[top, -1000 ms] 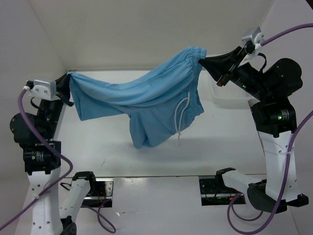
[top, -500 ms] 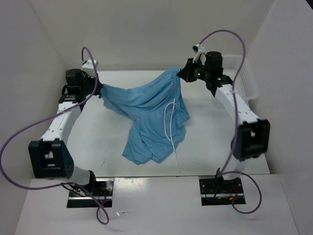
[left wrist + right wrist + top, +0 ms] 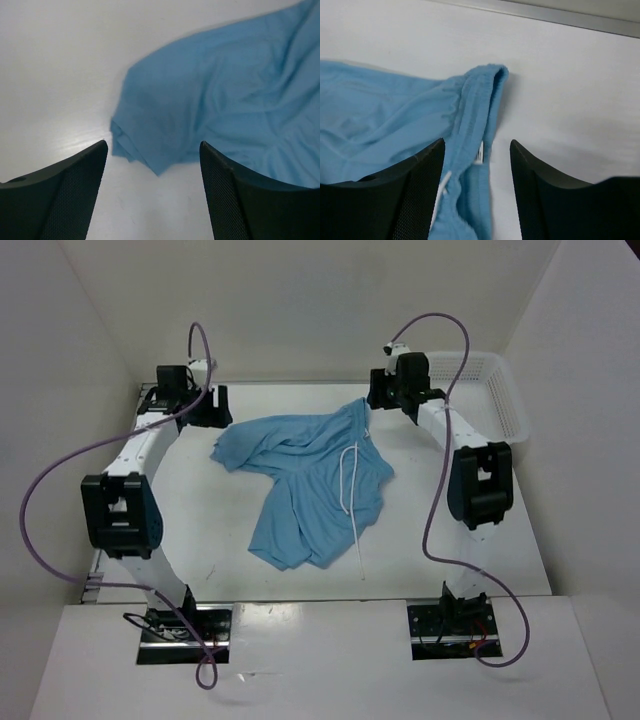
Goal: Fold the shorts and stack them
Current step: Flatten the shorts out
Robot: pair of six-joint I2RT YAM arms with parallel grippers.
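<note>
The light blue shorts (image 3: 305,485) lie crumpled on the white table, waistband toward the back right. Their white drawstring (image 3: 350,502) trails toward the front. My left gripper (image 3: 216,418) is open just behind the shorts' back left corner. In the left wrist view that gripper (image 3: 152,143) has its fingers wide apart, and the cloth corner (image 3: 150,140) lies on the table at their tips, not gripped. My right gripper (image 3: 372,400) is open over the waistband's end. In the right wrist view the waistband (image 3: 480,90) and drawstring (image 3: 440,190) lie loose between that gripper's (image 3: 477,142) fingers.
A white mesh basket (image 3: 490,390) stands at the back right, right of the right arm. White walls close in the table at the back and on both sides. Both arms stretch along the table's left and right sides.
The arms carried the stretched shorts down and toward the back of the table. Both grippers have opened and let go, and the shorts now lie on the table.
</note>
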